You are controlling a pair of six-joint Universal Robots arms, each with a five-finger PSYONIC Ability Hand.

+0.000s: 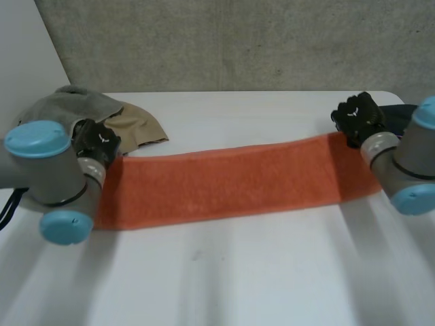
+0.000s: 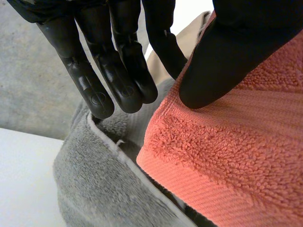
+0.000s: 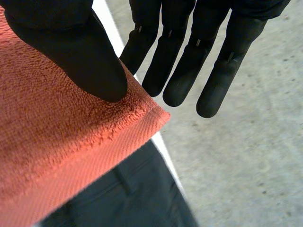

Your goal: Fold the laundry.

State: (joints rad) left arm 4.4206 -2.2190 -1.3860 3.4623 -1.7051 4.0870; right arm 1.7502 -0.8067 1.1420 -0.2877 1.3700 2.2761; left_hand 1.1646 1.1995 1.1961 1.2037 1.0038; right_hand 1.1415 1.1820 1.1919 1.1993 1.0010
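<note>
A long orange terry towel (image 1: 224,180) is spread flat as a narrow band across the middle of the white table (image 1: 238,278). Its pile is looped and dense, and a smoother woven strip is seen along its short end in both wrist views. Its long axis is laid across the table from the robot's left to its right. The right end is set a little farther from the robot than the left, so the band is slightly slanted. The surface is drawn smooth, with no folds to be seen in it.

The far left corner is held by the left hand (image 1: 96,141). In the left wrist view the thumb is pressed onto the towel's upper face, the nearest finger is passed behind its edge, and the other fingers (image 2: 120,71) are kept straight beyond it. The far right corner is held the same way by the right hand (image 1: 357,117). There the thumb is laid on top just inside the corner, and the straight fingers (image 3: 182,71) reach past it.

A grey towel (image 2: 94,184) is found just beside and under the left corner, heaped with a tan cloth (image 1: 143,125) at the table's far left. A dark garment (image 3: 137,194) lies beneath the right corner, at the table's edge.
</note>
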